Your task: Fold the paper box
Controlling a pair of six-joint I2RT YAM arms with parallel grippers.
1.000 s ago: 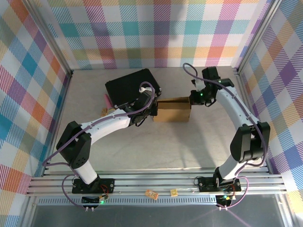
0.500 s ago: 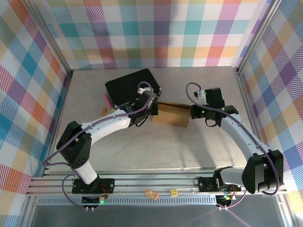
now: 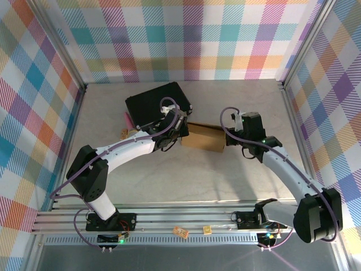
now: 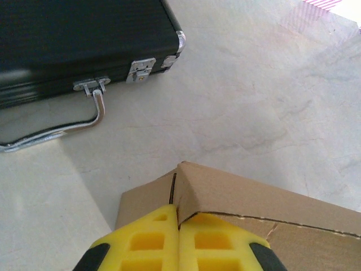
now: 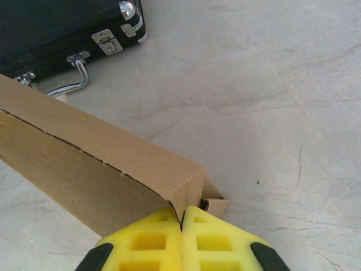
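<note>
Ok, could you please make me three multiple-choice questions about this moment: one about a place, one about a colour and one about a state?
1. In the top view, where is the black briefcase relative to the paper box?
A. Farther back and to its left
B. Beside the arm bases
C. On top of it

2. What colour are the gripper fingers?
A. Red
B. Yellow
C. Blue

3. How do the left gripper and the right gripper stand?
A. Both open above the box
B. Both shut on the box, one at each end
C. Left shut, right open

Answers:
1 A: the black briefcase lies behind the left end of the paper box.
2 B: both wrist views show yellow fingers.
3 B: each pair of fingers is pressed together on a cardboard corner.
</note>
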